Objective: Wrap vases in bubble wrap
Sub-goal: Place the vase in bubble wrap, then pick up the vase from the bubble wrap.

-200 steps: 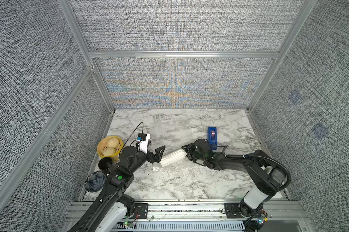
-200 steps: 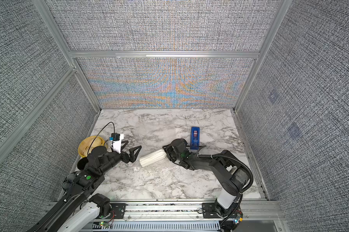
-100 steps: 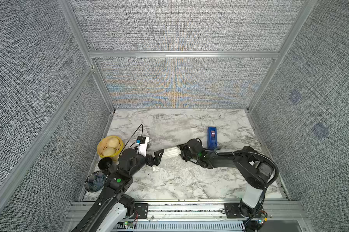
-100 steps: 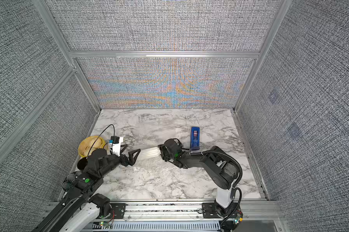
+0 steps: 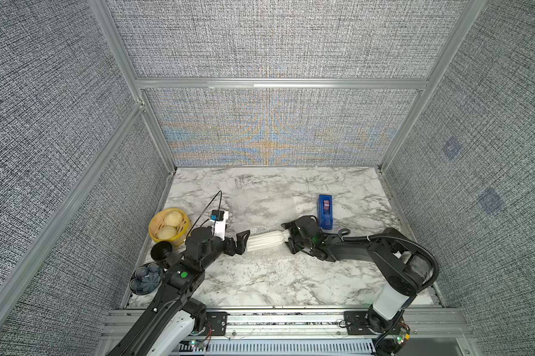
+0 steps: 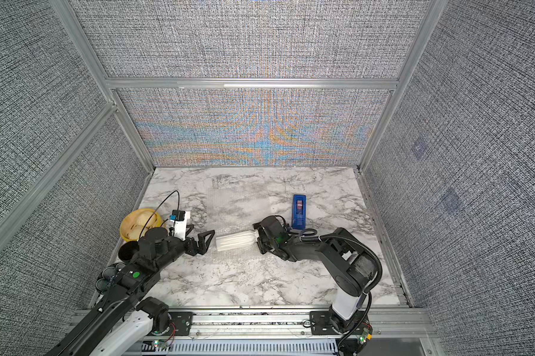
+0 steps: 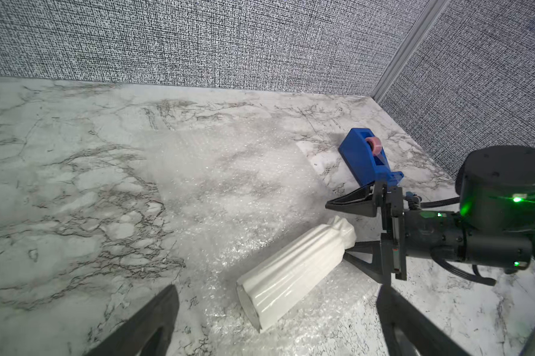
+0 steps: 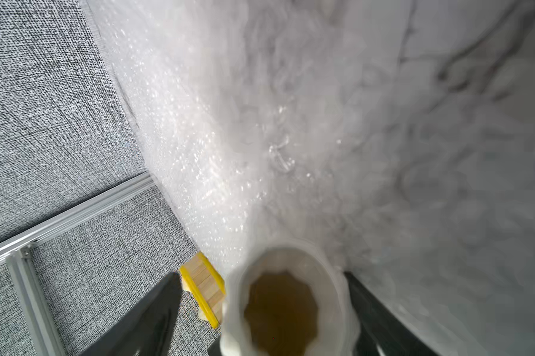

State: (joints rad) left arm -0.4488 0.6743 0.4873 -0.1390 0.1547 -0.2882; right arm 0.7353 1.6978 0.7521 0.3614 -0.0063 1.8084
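Left wrist view: vase lies on its side on the bubble wrap, which is spread flat on the marble counter. The base end faces this camera. The scalloped rim end points at the right gripper. Its fingers stand wide, one on each side of the rim. The finger nearer the tape dispenser is clear of the vase. The other is just beside it; contact cannot be told. No grip on the vase.

Both top views: vase sits between the two grippers, its long axis roughly along the line joining them. The left gripper is well above the counter, short of the base end, fingers spread wide, holding nothing. The blue tape dispenser stands on the counter just behind the right gripper, near the wrap's edge.

Right wrist view: dark vase mouth seen close up between the two fingers, with a visible gap to one of them. Wrap beyond is blurred.
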